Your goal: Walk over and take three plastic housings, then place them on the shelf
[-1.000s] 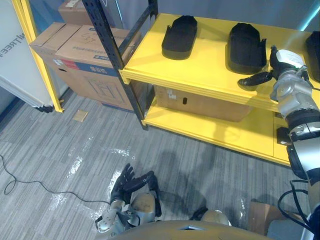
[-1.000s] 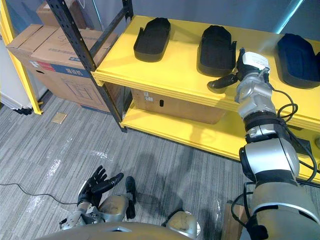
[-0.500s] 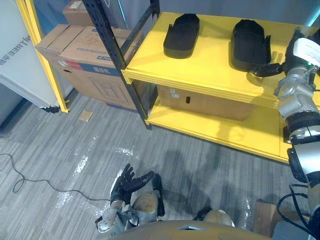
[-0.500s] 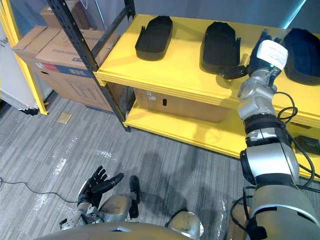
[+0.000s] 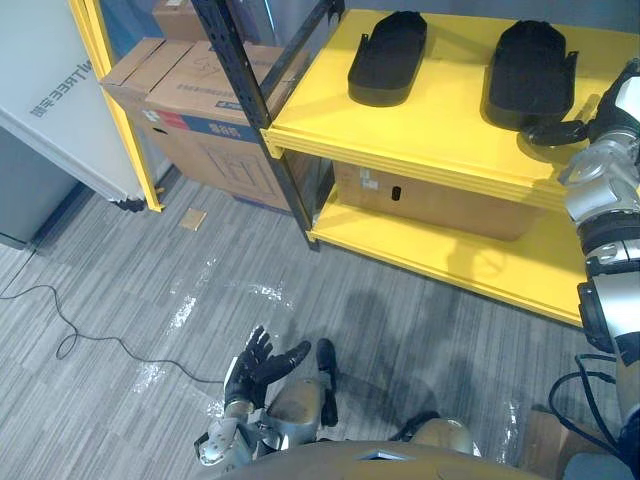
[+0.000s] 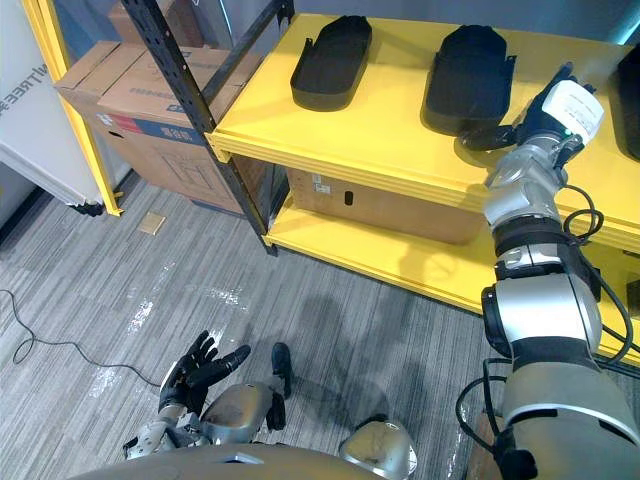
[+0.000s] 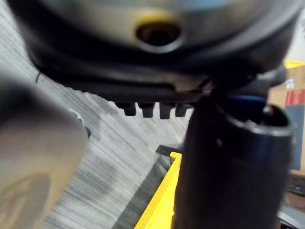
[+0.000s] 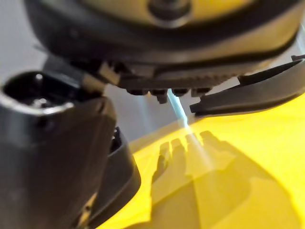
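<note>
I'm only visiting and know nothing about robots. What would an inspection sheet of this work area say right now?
surface: yellow upper shelf of a rack, with a lower shelf beneath.
job's things: left housing and middle housing, both black, lie apart on the upper shelf; third dark shape at the picture's edge.
clutter: cardboard boxes left of the rack; another box on the lower shelf; brown scrap on the floor.
hands: right hand open over the upper shelf beside the middle housing, holding nothing; left hand open, low above the floor.
cables: a thin black one loose on the carpet at left, besides the robot's own.
surroundings: grey carpet; white panel at left.
</note>
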You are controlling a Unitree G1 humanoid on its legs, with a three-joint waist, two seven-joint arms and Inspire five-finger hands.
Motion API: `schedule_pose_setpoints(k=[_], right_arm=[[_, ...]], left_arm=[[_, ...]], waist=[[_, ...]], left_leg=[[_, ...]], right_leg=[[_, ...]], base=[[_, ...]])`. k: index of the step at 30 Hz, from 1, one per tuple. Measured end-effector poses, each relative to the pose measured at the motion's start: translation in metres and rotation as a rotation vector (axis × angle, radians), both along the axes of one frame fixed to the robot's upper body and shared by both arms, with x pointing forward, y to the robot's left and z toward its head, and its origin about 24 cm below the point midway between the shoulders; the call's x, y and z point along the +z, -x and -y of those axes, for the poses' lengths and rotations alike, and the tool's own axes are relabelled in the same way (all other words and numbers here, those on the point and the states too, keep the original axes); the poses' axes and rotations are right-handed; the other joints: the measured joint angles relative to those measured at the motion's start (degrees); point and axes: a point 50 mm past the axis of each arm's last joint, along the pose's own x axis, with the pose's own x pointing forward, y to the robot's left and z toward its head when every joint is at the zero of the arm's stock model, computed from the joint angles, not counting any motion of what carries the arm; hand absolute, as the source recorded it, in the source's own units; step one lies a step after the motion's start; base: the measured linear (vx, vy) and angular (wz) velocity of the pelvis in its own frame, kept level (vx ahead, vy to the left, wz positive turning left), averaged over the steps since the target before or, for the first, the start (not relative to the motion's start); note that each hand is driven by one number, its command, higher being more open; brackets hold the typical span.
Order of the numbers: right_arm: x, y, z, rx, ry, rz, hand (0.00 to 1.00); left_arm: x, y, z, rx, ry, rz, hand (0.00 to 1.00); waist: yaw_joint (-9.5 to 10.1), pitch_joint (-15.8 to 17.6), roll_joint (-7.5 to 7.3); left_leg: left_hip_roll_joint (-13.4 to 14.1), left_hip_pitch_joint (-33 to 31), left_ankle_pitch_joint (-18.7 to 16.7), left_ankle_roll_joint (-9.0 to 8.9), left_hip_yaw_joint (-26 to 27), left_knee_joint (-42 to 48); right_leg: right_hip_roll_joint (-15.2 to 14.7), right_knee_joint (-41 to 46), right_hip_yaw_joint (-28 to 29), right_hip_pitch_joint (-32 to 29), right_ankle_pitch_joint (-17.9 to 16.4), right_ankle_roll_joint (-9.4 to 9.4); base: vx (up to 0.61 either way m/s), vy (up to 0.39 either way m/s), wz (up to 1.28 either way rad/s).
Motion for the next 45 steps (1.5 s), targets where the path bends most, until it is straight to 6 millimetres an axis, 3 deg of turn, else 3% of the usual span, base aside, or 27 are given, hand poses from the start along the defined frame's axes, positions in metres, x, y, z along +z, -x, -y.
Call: schedule_pose_setpoints(k=[5, 11, 21, 24, 26, 29, 32, 35, 41, 45], right_arm=[[0.004, 0.000, -0.001, -0.010, 0.000, 0.029, 1.00], [0.023, -0.001, -0.003, -0.039, -0.021, 0.102, 1.00], [0.026, 0.000, -0.006, 0.008, -0.048, 0.165, 1.00], [0.018, 0.009, -0.014, 0.117, -0.035, 0.252, 1.00], [0.010, 0.019, -0.019, 0.170, -0.029, 0.293, 1.00], [-0.019, 0.034, -0.022, 0.213, -0.143, 0.317, 1.00], [-0.046, 0.044, -0.017, 0.197, -0.214, 0.270, 1.00], [-0.058, 0.049, -0.012, 0.183, -0.262, 0.249, 1.00], [-0.063, 0.051, -0.016, 0.259, -0.460, 0.336, 1.00], [-0.076, 0.073, -0.038, 0.380, -0.613, 0.497, 1.00]], left_arm=[[0.000, -0.001, 0.000, 0.000, 0.001, 0.002, 1.00], [0.005, -0.005, 0.001, -0.002, 0.004, 0.032, 1.00], [0.005, -0.005, 0.001, 0.000, 0.003, 0.031, 1.00], [0.005, -0.004, -0.001, 0.016, -0.007, 0.023, 1.00], [0.005, -0.004, -0.002, 0.026, -0.013, 0.021, 1.00], [0.005, -0.003, -0.009, 0.059, -0.031, 0.015, 1.00], [0.006, -0.004, -0.013, 0.073, -0.041, 0.022, 1.00], [0.006, -0.006, -0.013, 0.081, -0.047, 0.023, 1.00], [0.002, -0.004, -0.012, 0.098, -0.061, -0.014, 1.00], [-0.001, -0.001, -0.011, 0.113, -0.090, -0.040, 1.00]], waist=[[0.53, 0.68, -0.05], [0.46, 2.56, 0.30], [-0.11, 2.67, 0.16], [-0.54, 2.53, -0.35], [-1.92, 2.47, -1.06], [-3.99, 0.77, -3.47], [-5.24, -0.37, -4.94], [-5.69, -1.24, -5.00], [-6.33, -3.80, -4.67], [-6.59, -4.97, -4.74]], left_leg=[[-0.10, -0.02, 0.06, 0.02, -0.08, 0.03], [-0.08, -0.20, 0.29, -0.07, -0.05, 0.04], [0.58, 0.72, 0.01, -0.41, 1.33, 0.01], [1.80, 2.28, -0.85, -1.07, 3.08, -0.03], [2.38, 3.08, -1.37, -1.19, 4.23, -0.12], [2.72, 3.45, -2.07, -1.36, 5.91, -0.01], [3.14, 4.50, -2.45, -1.21, 7.92, 0.03], [3.68, 5.47, -3.34, -1.54, 8.99, 0.00], [4.63, 6.16, -3.61, -1.66, 9.16, 0.00], [4.58, 6.41, -3.68, -1.66, 9.21, 0.05]], right_leg=[[-0.18, 0.28, 0.00, -0.04, -0.19, -0.03], [-0.27, 0.58, 0.18, -0.44, -0.41, -0.18], [0.82, -0.61, 1.82, -0.47, -0.07, 0.04], [2.98, -3.74, 3.32, 0.66, 1.31, 0.00], [4.27, -6.09, 3.95, 1.49, 2.47, 0.07], [5.52, -9.14, 4.66, 2.07, 4.00, 0.47], [7.18, -13.14, 6.02, 3.32, 6.43, 0.78], [8.43, -15.73, 6.91, 4.42, 7.66, 0.86], [10.10, -17.87, 6.85, 5.77, 8.52, 0.56], [10.16, -18.13, 6.88, 6.11, 8.61, 0.69]], base=[[0.03, -0.042, 0.01], [0.03, -0.041, -0.01], [0.03, -0.048, -0.08], [0.03, -0.049, -0.34], [0.04, -0.025, -0.29], [0.08, -0.019, -0.23], [0.08, 0.001, -0.30], [0.00, 0.024, -0.23], [-0.01, 0.005, -0.03], [0.01, -0.001, 0.00]])
